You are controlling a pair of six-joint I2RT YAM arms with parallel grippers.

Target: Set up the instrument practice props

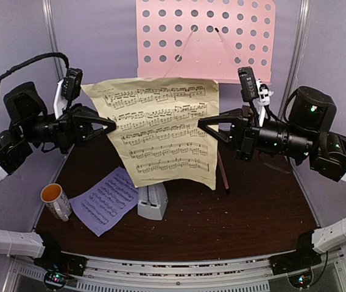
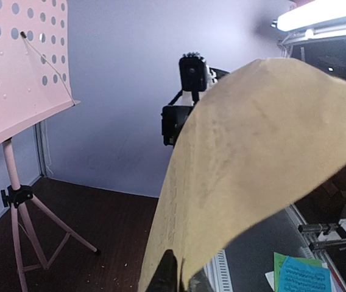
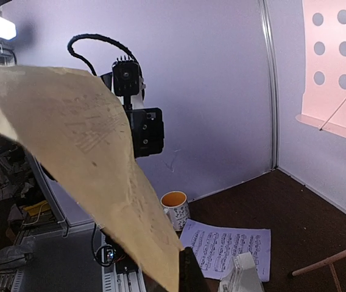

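The yellow music sheet hangs in the air between my two grippers, in front of the pink music stand's perforated desk. My left gripper is shut on the sheet's left edge, and my right gripper is shut on its right edge. The sheet partly fills the left wrist view and the right wrist view. The lavender music sheet lies flat on the table at the front left. The pale-grey metronome stands beside it, under the yellow sheet.
A white mug with orange inside stands at the table's left edge, next to the lavender sheet. The stand's pink tripod legs rest on the dark wooden table. Purple walls close in the back and sides.
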